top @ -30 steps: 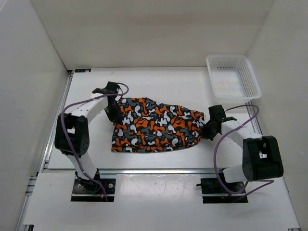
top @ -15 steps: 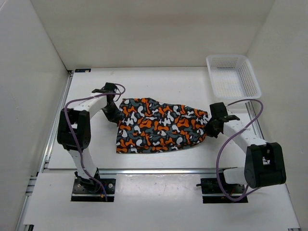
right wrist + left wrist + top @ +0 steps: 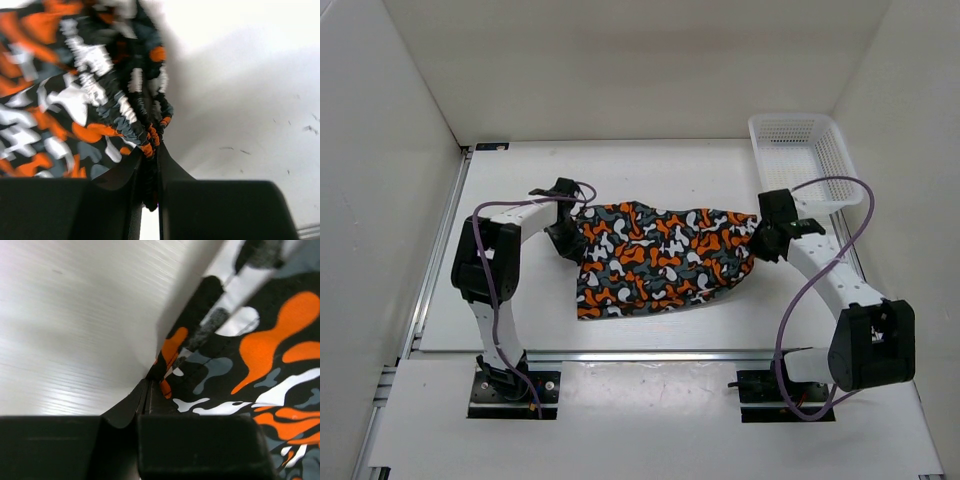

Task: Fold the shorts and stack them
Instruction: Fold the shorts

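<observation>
The camouflage shorts (image 3: 660, 258) in orange, grey, black and white hang stretched between my two grippers over the middle of the table, the lower edge trailing toward the front left. My left gripper (image 3: 570, 235) is shut on the shorts' left edge; in the left wrist view the fabric (image 3: 240, 340) runs out from the closed tips (image 3: 152, 380). My right gripper (image 3: 760, 232) is shut on the gathered elastic waistband (image 3: 142, 125) at the right end, pinched at its tips (image 3: 152, 155).
A white mesh basket (image 3: 804, 160) stands at the back right corner, just behind my right arm. The enclosure walls close in on the left, back and right. The table's front rail (image 3: 640, 355) runs along the near edge.
Both grippers have moved slightly right, the right one also upward, carrying the shorts with them. The cloth is now slightly slacker and its top edge sits further back.
</observation>
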Controlling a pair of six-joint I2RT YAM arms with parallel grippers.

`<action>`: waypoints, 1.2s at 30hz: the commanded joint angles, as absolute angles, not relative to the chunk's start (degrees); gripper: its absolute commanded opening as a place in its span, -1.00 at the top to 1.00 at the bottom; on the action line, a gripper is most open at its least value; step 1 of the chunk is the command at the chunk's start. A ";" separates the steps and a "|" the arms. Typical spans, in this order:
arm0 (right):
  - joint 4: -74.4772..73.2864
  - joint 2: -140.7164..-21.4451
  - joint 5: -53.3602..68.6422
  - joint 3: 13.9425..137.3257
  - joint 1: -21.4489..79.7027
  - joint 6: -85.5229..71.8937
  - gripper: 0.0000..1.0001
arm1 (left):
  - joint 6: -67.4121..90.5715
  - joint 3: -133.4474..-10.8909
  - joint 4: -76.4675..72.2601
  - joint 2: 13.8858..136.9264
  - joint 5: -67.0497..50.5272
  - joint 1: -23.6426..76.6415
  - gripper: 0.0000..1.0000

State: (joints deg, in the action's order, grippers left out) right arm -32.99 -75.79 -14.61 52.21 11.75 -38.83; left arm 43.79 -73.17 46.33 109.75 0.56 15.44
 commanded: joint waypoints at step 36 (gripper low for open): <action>-40.25 -114.69 -18.72 105.28 60.56 -21.97 1.00 | 41.40 -72.06 47.45 94.76 -6.24 9.24 0.69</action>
